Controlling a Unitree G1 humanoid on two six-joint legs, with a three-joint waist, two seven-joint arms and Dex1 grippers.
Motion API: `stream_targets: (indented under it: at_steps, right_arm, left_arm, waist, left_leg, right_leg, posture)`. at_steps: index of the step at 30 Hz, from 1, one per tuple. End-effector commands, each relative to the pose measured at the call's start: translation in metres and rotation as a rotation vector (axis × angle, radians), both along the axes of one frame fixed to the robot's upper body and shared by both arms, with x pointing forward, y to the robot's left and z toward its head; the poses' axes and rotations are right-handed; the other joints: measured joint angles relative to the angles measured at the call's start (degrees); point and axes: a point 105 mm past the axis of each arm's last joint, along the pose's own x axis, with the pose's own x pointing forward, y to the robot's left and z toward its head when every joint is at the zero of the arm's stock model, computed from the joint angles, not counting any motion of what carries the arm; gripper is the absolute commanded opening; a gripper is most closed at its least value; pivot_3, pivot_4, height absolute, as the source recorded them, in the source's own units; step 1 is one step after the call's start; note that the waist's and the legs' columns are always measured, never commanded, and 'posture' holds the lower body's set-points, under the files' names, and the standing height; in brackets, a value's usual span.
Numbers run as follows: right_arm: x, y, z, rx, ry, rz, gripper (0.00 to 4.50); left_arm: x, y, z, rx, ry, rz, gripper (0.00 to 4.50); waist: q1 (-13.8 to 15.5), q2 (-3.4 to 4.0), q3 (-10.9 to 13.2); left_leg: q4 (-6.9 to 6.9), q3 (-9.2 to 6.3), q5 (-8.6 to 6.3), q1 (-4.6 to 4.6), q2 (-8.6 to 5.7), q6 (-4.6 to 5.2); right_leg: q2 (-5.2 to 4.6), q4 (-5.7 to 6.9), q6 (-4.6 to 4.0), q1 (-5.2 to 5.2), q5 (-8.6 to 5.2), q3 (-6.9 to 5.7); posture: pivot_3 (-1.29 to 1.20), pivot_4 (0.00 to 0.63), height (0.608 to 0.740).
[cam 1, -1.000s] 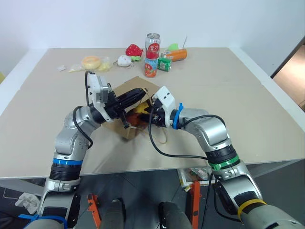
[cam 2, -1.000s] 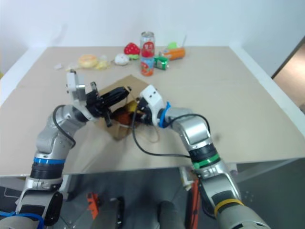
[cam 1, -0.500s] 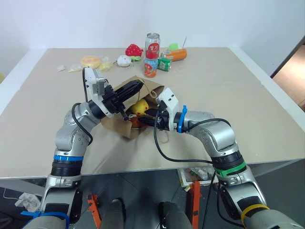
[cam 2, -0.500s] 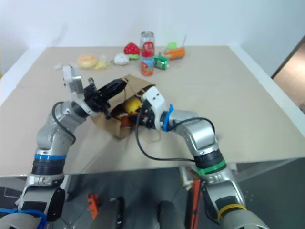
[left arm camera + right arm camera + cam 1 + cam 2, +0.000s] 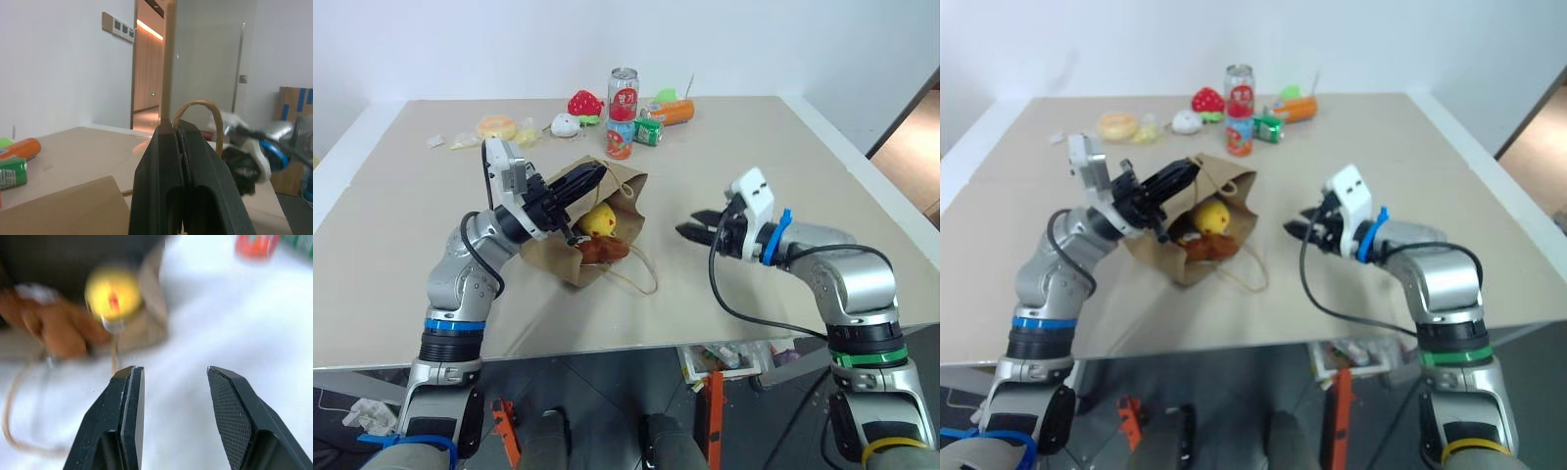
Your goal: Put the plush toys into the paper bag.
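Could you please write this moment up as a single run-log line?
left end effector: shut on paper bag handle, mouth held open | right end effector: open, empty, beside bag | yellow toy, brown toy: in bag mouth

Both arms are built of rounded silver-grey segments joined by black sections. The left arm carries a blue ring above the elbow, and a black cable loops along its forearm. The right arm carries a green ring on the upper arm, a yellow one nearer the shoulder and a blue band at the wrist, with a black cable hanging in a loop beneath. A white box-shaped camera housing sits on each wrist. The left claw [image 5: 576,183] and the right claw [image 5: 696,227] each have two black fingers; the right fingers' [image 5: 128,401] inner pads are finely textured.
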Motion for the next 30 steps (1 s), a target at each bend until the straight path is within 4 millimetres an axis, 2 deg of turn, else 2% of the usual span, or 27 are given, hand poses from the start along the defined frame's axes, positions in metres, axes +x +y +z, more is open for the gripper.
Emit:
stream_targets:
  at_steps: [1,12,16,20,21,22,23,27,30]
  right_arm:
    - [-0.012,0.027,-0.014,0.015,0.036,0.060,2.27]
    - [-0.011,0.057,-0.037,-0.022,0.070,0.088,2.27]
    - [-0.005,0.058,-0.045,-0.074,0.062,0.072,2.27]
    - [0.002,0.054,-0.044,-0.094,0.042,0.047,1.26]
    - [0.002,0.053,-0.044,-0.093,0.039,0.048,0.64]
    - [0.002,0.053,-0.043,-0.093,0.037,0.050,0.47]
    - [0.002,0.050,-0.042,-0.096,0.031,0.048,0.08]
    - [0.006,0.036,-0.033,-0.103,0.003,0.024,0.08]
    - [0.009,0.025,-0.017,-0.074,-0.021,-0.004,0.08]
  left_arm:
    - [-0.005,0.001,0.013,-0.014,-0.055,-0.007,0.00]
    - [-0.008,0.002,0.010,-0.001,-0.058,-0.004,0.00]
    - [-0.009,0.002,0.009,0.000,-0.058,-0.002,0.00]
    - [-0.010,0.003,0.009,-0.002,-0.059,0.000,0.00]
    - [-0.010,0.003,0.009,-0.002,-0.059,0.001,0.00]
    - [-0.010,0.003,0.009,-0.002,-0.059,0.001,0.00]
    - [-0.011,0.003,0.010,-0.002,-0.059,0.001,0.00]
    - [-0.010,0.004,0.010,-0.003,-0.057,0.003,0.00]
    - [-0.008,0.006,0.014,-0.028,-0.035,0.009,0.00]
  waist:
    - [0.0,0.00,0.0]
    - [0.2,0.00,0.0]
    - [0.2,0.00,0.0]
    - [0.2,0.00,0.0]
    - [0.2,0.00,0.0]
    - [0.2,0.00,0.0]
    - [0.2,0.00,0.0]
    - [0.2,0.00,0.0]
    - [0.3,0.00,0.0]
  left_leg:
    - [0.00,0.00,0.00,0.00,0.00,0.00]
    - [0.06,0.03,0.00,-0.03,-0.01,0.00]
    - [0.07,0.03,0.00,-0.03,-0.01,0.00]
    - [0.08,0.03,0.00,-0.02,-0.01,0.00]
    - [0.08,0.03,0.00,-0.02,-0.01,-0.01]
    - [0.08,0.03,0.00,-0.02,-0.01,-0.01]
    - [0.08,0.03,0.00,-0.01,-0.01,0.00]
    - [0.07,0.03,0.00,-0.02,-0.01,0.00]
    - [0.07,0.03,0.00,-0.03,-0.01,0.00]
  right_leg:
    - [0.00,0.00,0.00,0.00,0.00,0.00]
    - [-0.02,-0.01,0.04,0.02,0.03,0.03]
    - [-0.02,-0.02,0.04,0.03,0.02,0.03]
    - [-0.02,-0.01,0.02,0.04,0.04,0.03]
    - [-0.02,-0.01,0.02,0.05,0.05,0.03]
    - [-0.02,-0.01,0.02,0.05,0.05,0.03]
    - [-0.02,-0.01,0.02,0.05,0.05,0.03]
    - [-0.02,-0.01,0.03,0.04,0.04,0.03]
    - [-0.02,-0.02,0.04,0.04,0.04,0.03]
  posture:
    - [0.00,0.150,0.740]
    - [0.00,0.150,0.740]
    - [0.00,0.150,0.740]
    - [0.00,0.150,0.740]
    - [0.00,0.150,0.740]
    - [0.00,0.150,0.740]
    - [0.00,0.150,0.740]
    - [0.00,0.150,0.740]
    - [0.00,0.150,0.740]
